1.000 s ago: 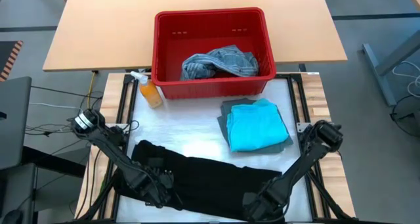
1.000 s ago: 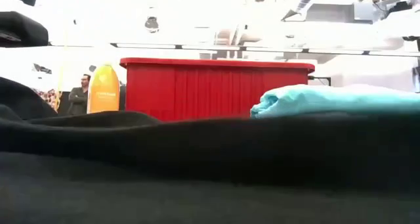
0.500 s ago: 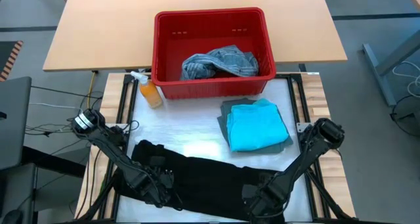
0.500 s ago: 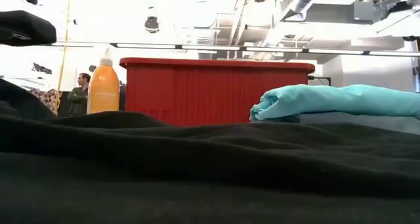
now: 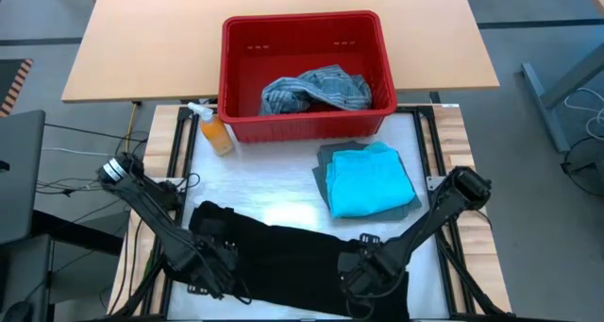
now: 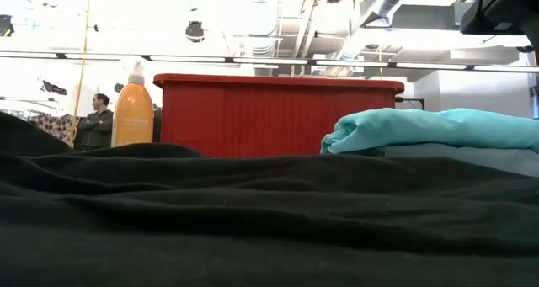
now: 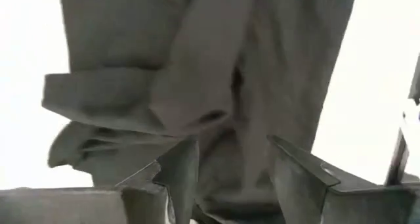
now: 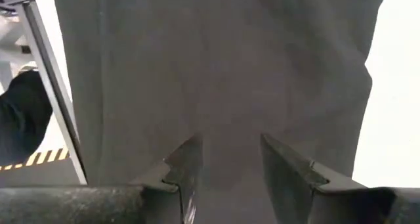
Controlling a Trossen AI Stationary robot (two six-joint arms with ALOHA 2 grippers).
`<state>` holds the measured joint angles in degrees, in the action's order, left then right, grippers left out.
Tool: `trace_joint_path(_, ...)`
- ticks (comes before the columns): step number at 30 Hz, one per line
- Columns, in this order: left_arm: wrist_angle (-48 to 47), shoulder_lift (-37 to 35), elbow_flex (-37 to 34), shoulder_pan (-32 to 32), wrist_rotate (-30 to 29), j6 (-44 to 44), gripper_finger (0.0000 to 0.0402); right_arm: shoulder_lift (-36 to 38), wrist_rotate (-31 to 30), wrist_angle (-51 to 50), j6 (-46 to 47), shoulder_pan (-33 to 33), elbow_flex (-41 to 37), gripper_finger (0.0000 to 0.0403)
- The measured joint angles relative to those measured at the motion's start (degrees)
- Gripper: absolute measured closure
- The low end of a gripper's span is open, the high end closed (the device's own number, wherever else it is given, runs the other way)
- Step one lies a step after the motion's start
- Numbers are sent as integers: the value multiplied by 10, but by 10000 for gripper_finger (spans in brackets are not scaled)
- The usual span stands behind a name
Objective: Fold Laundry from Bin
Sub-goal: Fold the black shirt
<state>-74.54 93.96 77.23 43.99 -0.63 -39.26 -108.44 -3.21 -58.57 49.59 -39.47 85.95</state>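
With both pincers spread apart and holding nothing, the step in hand looks like a release after laying down a fold. Left gripper (image 7: pixel 226 168) hangs just above the rumpled, doubled end of the black soft garment (image 5: pixel 283 261) at the near left of the white work mat (image 5: pixel 274 185); right gripper (image 8: pixel 226 161) hangs over the smoother near-right end, cloth showing in the gap between its fingers. Black garment lies as a long band across the near edge. Beyond it, a folded bright turquoise garment (image 5: pixel 368 180) sits atop a muted grey-green one (image 5: pixel 326 161). Farther off, the red slotted plastic bin (image 5: pixel 307 72) holds a mottled blue-grey garment (image 5: pixel 316 88); an orange spray bottle (image 5: pixel 215 131) stands beside it. Next move, by my reading: regrip the band's ends and fold it shorter, pinching every layer.
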Motion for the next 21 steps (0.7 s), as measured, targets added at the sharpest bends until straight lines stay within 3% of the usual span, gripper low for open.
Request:
trace_joint_path(4, -7, -21, -12, -23, -135, 49, 236, 0, -15, -2, -18, -2, 0, 232)
trace_joint_path(6, -20, -23, -22, -58, -166, 100, 237, 0, -19, -2, -32, -2, 0, 232)
trace_joint_path(11, 0, -22, -69, -182, -122, 194, 237, 0, -28, -2, -46, -3, 0, 232)
trace_joint_path(16, 42, -22, -124, -309, -32, 161, 237, 0, -51, -2, -50, -19, 0, 232)
trace_joint_path(21, 62, -22, -165, -362, 9, 161, 234, 0, -62, -12, -61, -35, 0, 232)
